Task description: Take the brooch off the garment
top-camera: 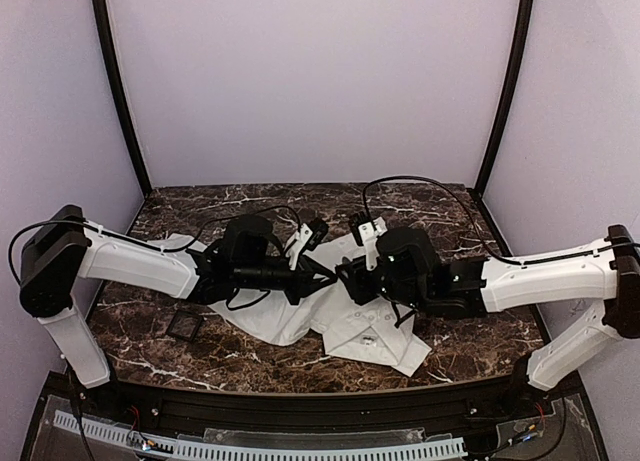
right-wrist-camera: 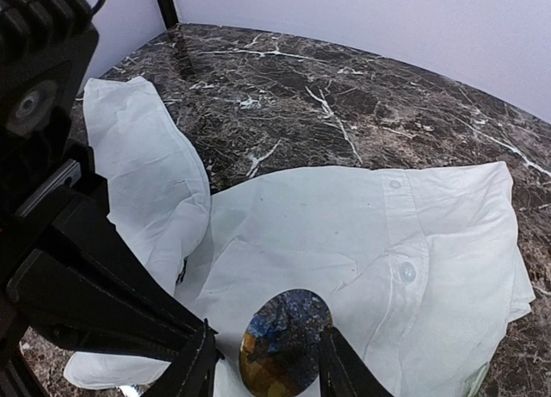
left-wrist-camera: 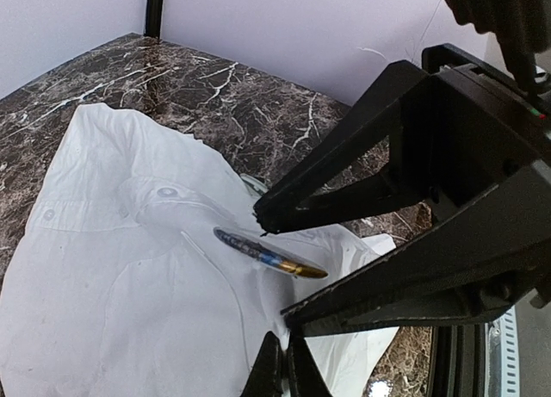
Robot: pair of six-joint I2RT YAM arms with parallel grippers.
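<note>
The garment (top-camera: pixel 375 333), a white buttoned shirt, lies crumpled on the marble table (top-camera: pixel 470 346). The brooch (right-wrist-camera: pixel 284 341) is an oval blue-and-gold iridescent disc lying on the shirt's front; the left wrist view shows the brooch (left-wrist-camera: pixel 271 253) edge-on. My right gripper (right-wrist-camera: pixel 267 367) is open and straddles it: one finger touches its right edge, and the other stands a small gap off its left edge. My left gripper (left-wrist-camera: pixel 285 362) is shut on a pinch of shirt fabric just below the brooch. In the top view both grippers meet over the shirt and hide the brooch.
A small black square tray (top-camera: pixel 185 326) sits on the table left of the shirt. Shirt buttons (right-wrist-camera: pixel 407 271) run along the placket right of the brooch. Lilac walls and black posts enclose the table on three sides.
</note>
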